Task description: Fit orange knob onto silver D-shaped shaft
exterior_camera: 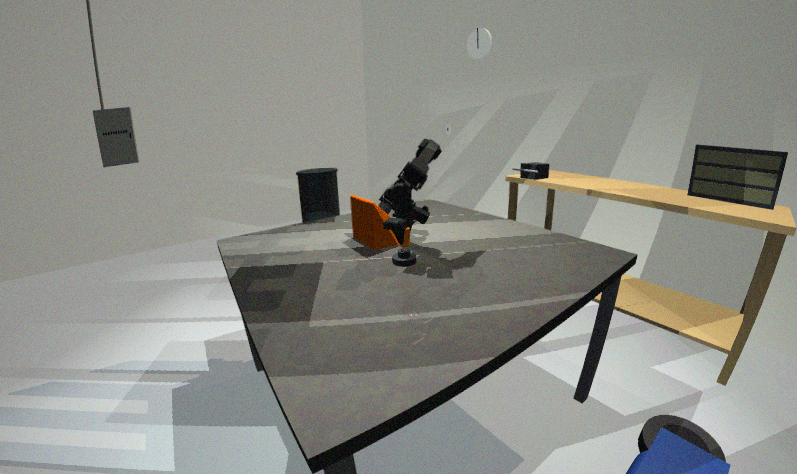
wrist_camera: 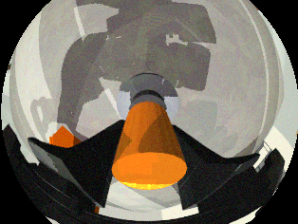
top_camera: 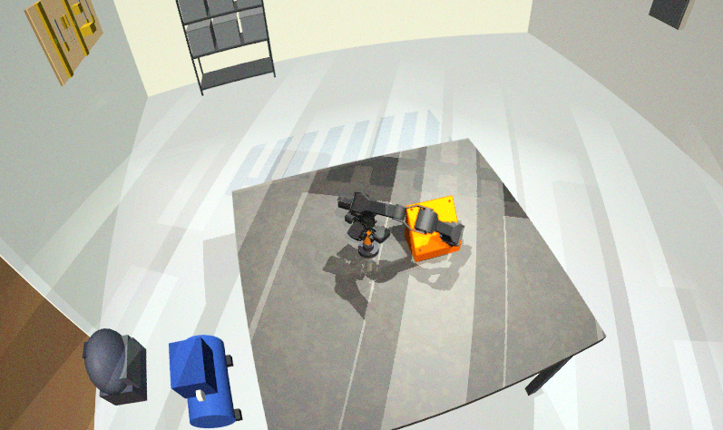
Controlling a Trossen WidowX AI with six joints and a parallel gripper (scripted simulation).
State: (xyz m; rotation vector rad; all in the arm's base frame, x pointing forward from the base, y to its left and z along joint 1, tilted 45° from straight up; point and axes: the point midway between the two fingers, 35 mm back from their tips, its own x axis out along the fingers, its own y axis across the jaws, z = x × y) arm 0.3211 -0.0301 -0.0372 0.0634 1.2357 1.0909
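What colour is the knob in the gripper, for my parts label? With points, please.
Orange (top_camera: 367, 239) (wrist_camera: 149, 138), best seen in the wrist view.

I cannot see the hole beneath the orange knob (top_camera: 367, 239) (exterior_camera: 407, 237) (wrist_camera: 149, 142); the worktop's (top_camera: 438, 331) (exterior_camera: 424, 329) near-left corner is cropped from the top view.
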